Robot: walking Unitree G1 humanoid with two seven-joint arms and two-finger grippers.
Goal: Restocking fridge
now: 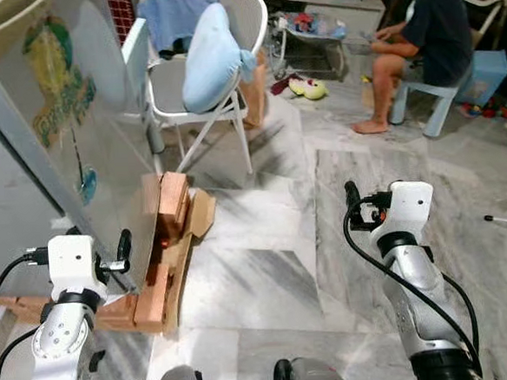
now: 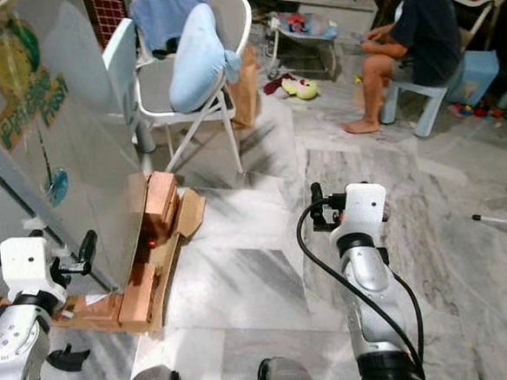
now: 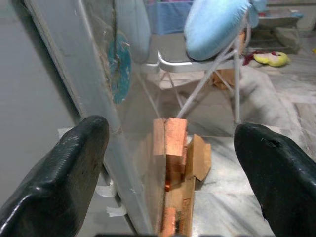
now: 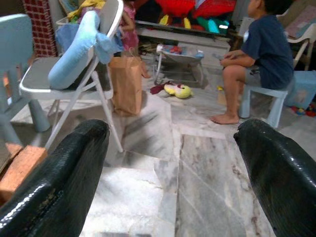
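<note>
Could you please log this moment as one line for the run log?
left pincer: open, by fridge side | right pincer: open, empty, over marble floor | bricks at fridge base | person seated beyond

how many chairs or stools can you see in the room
3 at least: a white folding chair holding a blue pillow, a pale blue plastic chair beside it near the fridge, and a blue stool under the seated person. Clutter may hide more.

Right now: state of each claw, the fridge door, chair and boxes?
left claw: open, empty, near the fridge door edge
right claw: open, empty, over the floor
fridge door: closed
folding chair: upright, blue cushion leaning on it
cardboard boxes: on floor, against the door
</note>
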